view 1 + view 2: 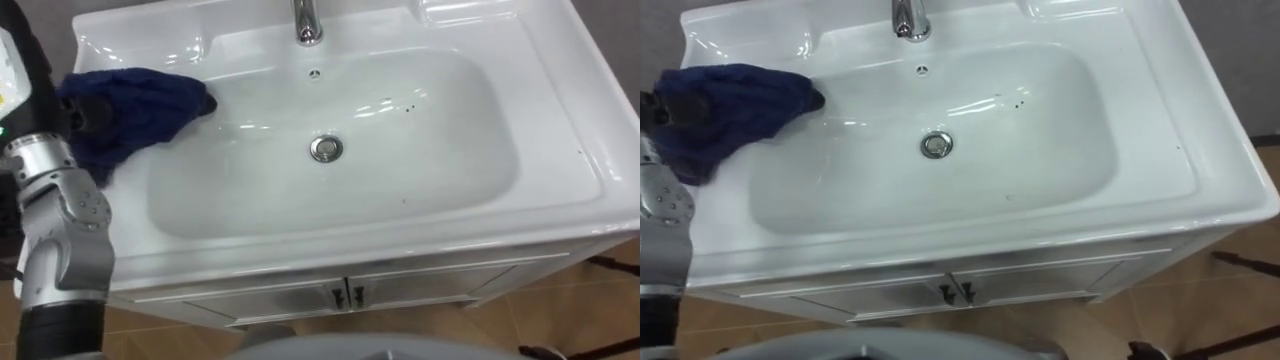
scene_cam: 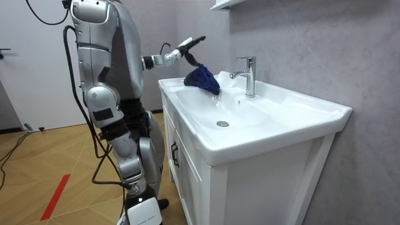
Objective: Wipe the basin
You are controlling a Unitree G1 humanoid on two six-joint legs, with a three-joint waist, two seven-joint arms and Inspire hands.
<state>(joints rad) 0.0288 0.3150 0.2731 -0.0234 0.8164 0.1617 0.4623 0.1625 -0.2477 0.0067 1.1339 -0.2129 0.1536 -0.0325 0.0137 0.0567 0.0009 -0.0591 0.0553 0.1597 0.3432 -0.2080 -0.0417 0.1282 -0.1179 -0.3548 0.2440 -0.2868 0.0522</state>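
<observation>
- We see the white basin (image 1: 570,130) across most of the eye views, with its bowl in the middle of the frame.
- The blue cloth (image 1: 135,115) is bunched at the upper left of the frame. It lies on the basin's left rim and its edge hangs over into the bowl.
- The left hand (image 2: 190,44) is at the cloth; in the room view it sits just above the bundle, upper centre. We cannot tell if it grips the cloth or only rests on it.
- The left forearm comes up the left edge of the frame and blocks part of the rim there.
- The chrome faucet (image 1: 306,22) is at top centre on the back rim, apart from the cloth.
- The overflow hole (image 1: 314,73) is just below the faucet, and the drain (image 1: 326,149) is at mid-frame on the bowl floor.
- A few dark specks (image 1: 408,105) sit on the bowl to the right of the drain.
- The cabinet doors (image 1: 250,295) with small handles (image 1: 345,295) are at the bottom of the frame.
- In the room view the robot stands at the basin's near end on a wood floor (image 2: 37,156), with a red stripe (image 2: 55,197) at lower left.
</observation>
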